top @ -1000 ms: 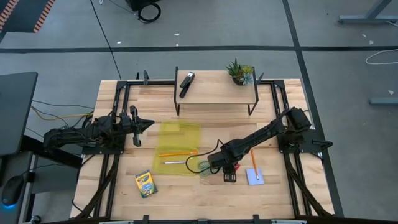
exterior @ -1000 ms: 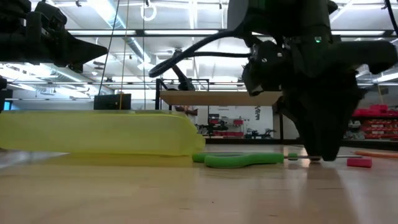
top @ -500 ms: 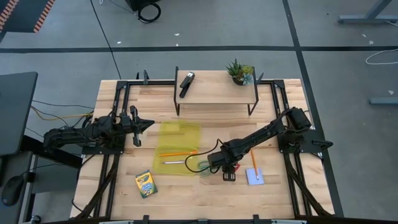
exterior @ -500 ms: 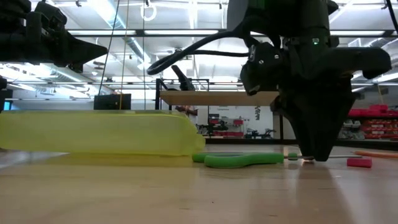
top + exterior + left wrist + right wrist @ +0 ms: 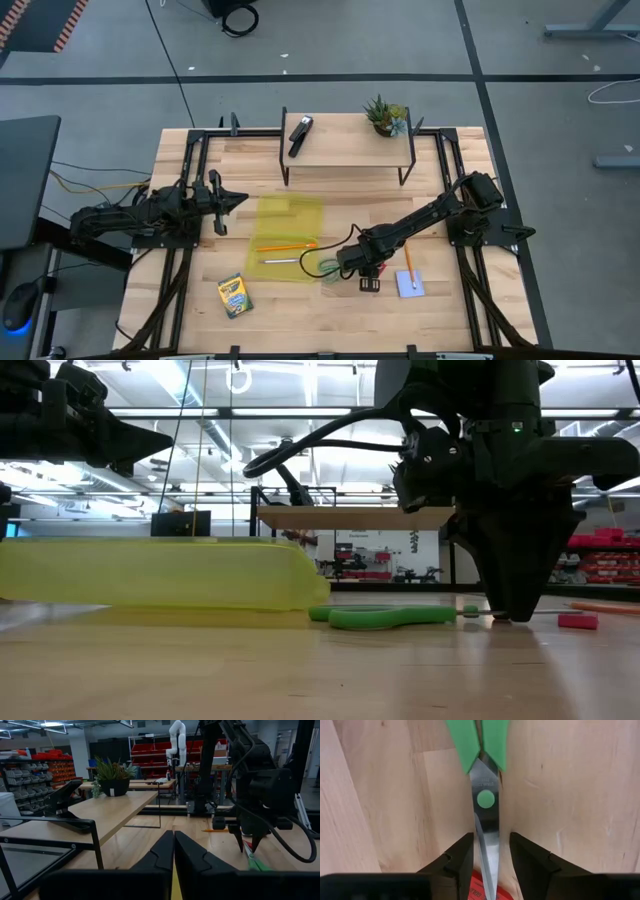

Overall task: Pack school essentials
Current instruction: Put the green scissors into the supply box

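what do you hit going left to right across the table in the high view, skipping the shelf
left tool → crayon box → yellow pouch → green-handled scissors → right tool → pale blue notepad

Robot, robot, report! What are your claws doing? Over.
Right gripper open, straddling scissors blades on table. Left gripper shut, waiting over table's left side. Red piece close by.

Bare surface lies open along the near edge — the yellow pouch and crayon box crowd the left-centre.
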